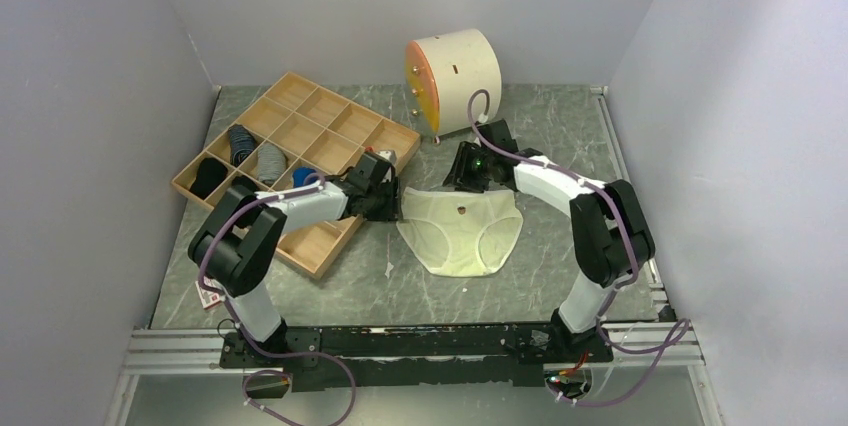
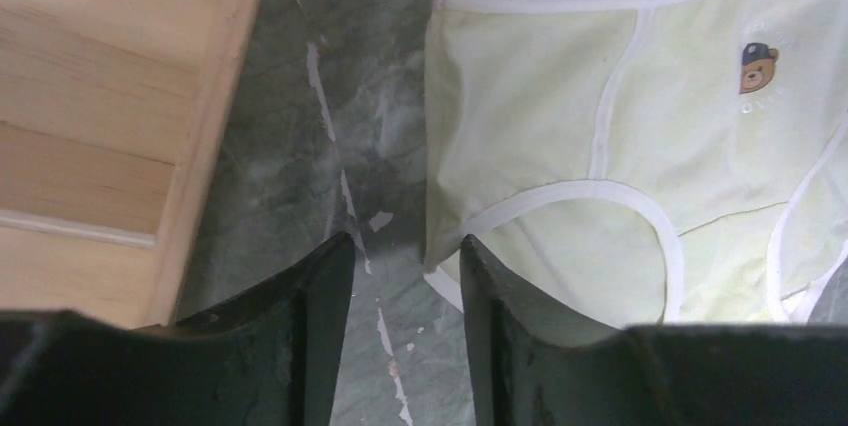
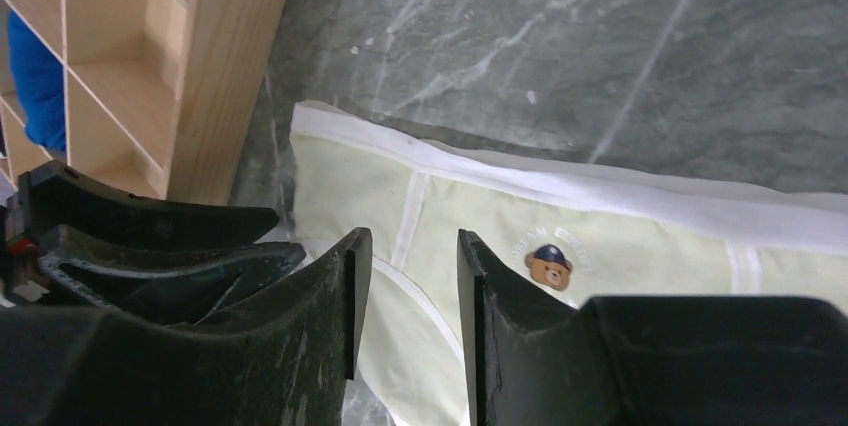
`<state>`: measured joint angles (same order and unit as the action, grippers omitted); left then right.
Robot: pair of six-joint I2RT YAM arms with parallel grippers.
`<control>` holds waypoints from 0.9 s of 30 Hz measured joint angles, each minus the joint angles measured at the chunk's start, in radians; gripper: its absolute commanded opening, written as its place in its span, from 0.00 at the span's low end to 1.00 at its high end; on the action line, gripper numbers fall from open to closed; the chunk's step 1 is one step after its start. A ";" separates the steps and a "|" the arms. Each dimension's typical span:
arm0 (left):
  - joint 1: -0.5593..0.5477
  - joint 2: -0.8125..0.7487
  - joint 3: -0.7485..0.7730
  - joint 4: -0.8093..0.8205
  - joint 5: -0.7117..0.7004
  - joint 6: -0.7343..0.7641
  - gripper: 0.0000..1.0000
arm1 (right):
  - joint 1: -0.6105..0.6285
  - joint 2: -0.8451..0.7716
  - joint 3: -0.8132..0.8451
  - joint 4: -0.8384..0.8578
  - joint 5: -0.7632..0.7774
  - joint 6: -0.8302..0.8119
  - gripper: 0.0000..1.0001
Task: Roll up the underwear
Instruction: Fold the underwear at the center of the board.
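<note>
Both the left pincer [image 2: 405,246] and the right pincer [image 3: 412,241] hover parted and empty at the edges of the underwear [image 1: 460,231], flat mid-tabletop [image 1: 400,286], so all rolling remains.

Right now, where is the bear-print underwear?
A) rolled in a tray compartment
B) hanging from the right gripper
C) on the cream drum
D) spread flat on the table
D: the bear-print underwear lies unrolled, flat on the marble table beside the wooden tray.
</note>
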<state>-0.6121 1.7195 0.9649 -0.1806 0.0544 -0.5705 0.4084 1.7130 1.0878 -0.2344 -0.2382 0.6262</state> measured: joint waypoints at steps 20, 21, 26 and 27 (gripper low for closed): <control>0.008 0.011 -0.047 0.115 0.037 -0.054 0.36 | 0.148 0.246 0.237 0.027 -0.019 0.093 0.43; 0.008 0.011 -0.047 0.117 0.038 -0.054 0.36 | 0.155 0.257 0.244 0.027 -0.014 0.098 0.43; 0.009 0.011 -0.047 0.116 0.039 -0.053 0.31 | 0.194 0.328 0.312 0.013 0.006 0.104 0.42; 0.009 0.011 -0.047 0.116 0.039 -0.052 0.30 | 0.198 0.338 0.323 0.007 0.011 0.104 0.42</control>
<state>-0.6033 1.7309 0.9180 -0.0650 0.0933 -0.6228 0.6067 2.0506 1.4113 -0.2272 -0.2276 0.7300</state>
